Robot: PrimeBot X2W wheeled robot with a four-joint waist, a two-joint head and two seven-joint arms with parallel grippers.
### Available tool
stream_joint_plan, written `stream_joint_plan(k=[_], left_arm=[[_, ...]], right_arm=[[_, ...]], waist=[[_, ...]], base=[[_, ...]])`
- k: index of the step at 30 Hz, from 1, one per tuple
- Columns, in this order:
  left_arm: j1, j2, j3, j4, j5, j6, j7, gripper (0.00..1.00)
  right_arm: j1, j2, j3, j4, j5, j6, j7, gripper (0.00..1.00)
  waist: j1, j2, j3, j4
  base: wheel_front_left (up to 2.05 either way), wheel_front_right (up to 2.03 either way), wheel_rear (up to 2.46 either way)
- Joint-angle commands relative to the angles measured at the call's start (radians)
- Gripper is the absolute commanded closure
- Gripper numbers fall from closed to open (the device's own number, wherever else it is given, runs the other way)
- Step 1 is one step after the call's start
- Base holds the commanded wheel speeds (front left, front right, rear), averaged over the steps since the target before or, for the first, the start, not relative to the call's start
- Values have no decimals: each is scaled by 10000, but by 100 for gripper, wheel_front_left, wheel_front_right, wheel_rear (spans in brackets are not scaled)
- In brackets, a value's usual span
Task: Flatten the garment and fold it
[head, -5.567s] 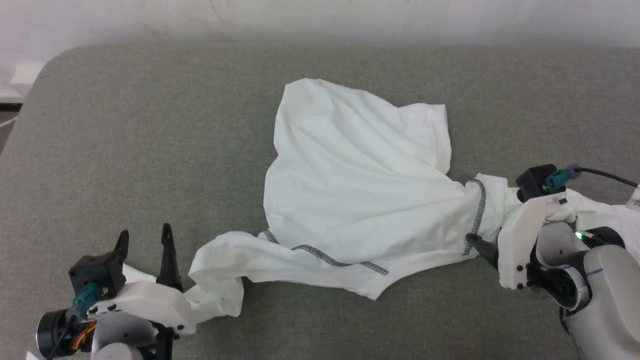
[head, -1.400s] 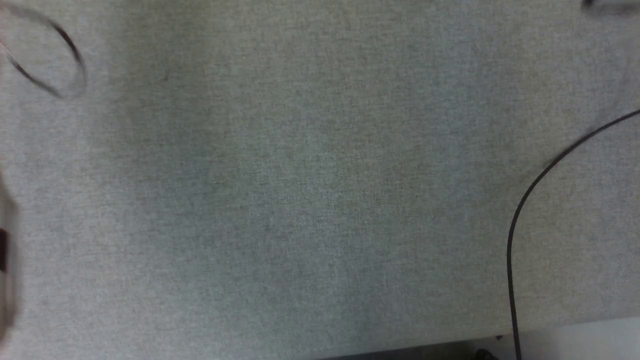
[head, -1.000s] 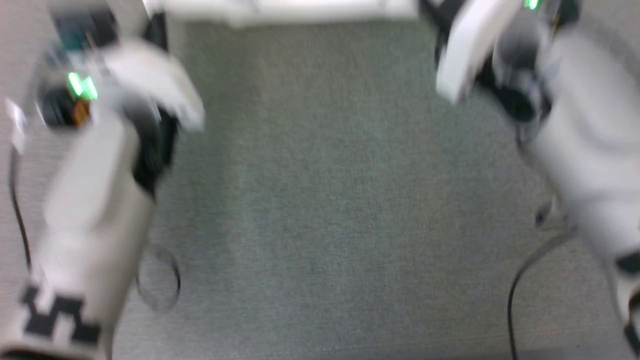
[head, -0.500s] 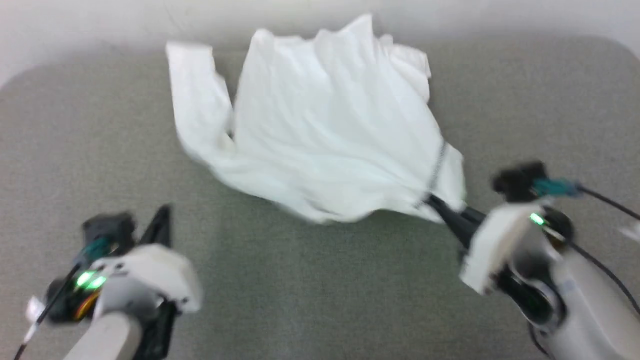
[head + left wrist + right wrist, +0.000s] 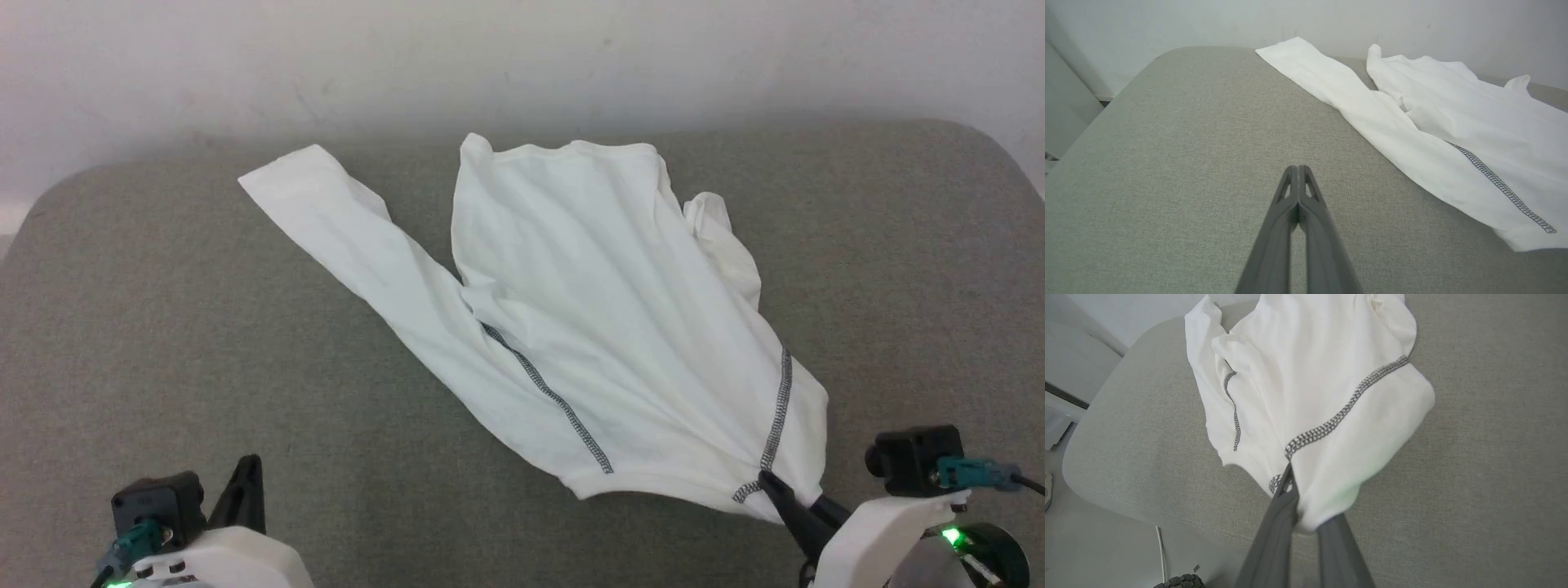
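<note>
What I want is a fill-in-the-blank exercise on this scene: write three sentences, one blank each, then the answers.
1. The right gripper is shut on a bunched edge of the garment, while the shut left gripper holds ____.
2. In the head view, one sleeve lies stretched toward the far ____ of the padded surface.
3. The zigzag seams are dark ____.
Answers: nothing; left; grey.
</note>
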Motion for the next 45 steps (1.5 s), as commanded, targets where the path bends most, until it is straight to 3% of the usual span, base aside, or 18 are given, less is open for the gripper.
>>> stream_joint_plan(k=[1,9,18,25,27,28,29,36,37,38,39,45], left_arm=[[161,10,66,-144,135,140,-150,100],[172,46,-114,-305,839,38,-1114,100],[-193,318,-789,346,1651,-956,-2280,100],[-73,-176,-1035,1203,1136,-1391,-2595,100],[-79,-338,-1009,1399,923,-1478,-2660,100],[-85,-393,-992,1484,819,-1522,-2660,100],[-119,-435,-960,1541,752,-1550,-2685,100],[-545,-790,-582,1782,230,-1582,-2719,100],[-668,-807,-538,1803,241,-1563,-2730,90],[-781,-855,-476,1817,225,-1524,-2746,51],[-883,-887,-428,1846,213,-1479,-2726,0],[-1834,-973,-343,2009,305,-1450,-2508,0]], right_arm=[[219,49,-71,-183,-136,-7,52,100],[1026,63,-175,378,-315,-7,-517,100],[1462,65,-320,1715,-653,-7,-1220,100],[1548,65,-54,2594,-358,-7,-1616,100],[1458,65,-22,2656,-294,-7,-1925,60],[1393,65,4,2627,-267,-7,-2090,4],[1318,65,13,2562,-249,-7,-2277,0],[1026,66,-234,1707,-609,-7,-3509,0],[993,66,-320,1564,-699,-7,-3652,0],[956,66,-387,1428,-794,-7,-3761,0],[908,66,-441,1302,-869,-7,-3847,0],[402,66,-704,652,-980,-7,-4043,0]], waist=[[0,0,-2,33],[0,0,17,333],[0,0,-140,466],[0,0,-384,509],[0,0,-449,499],[0,0,-469,484],[0,0,-467,454],[0,0,-441,119],[0,0,-418,76],[0,0,-397,17],[0,0,-379,-53],[0,0,7,-346]], base=[[0,0,0],[0,0,0],[0,0,0],[0,0,0],[0,0,0],[0,0,0],[0,0,0],[0,0,0],[0,0,0],[0,0,0],[0,0,0],[0,0,0]])
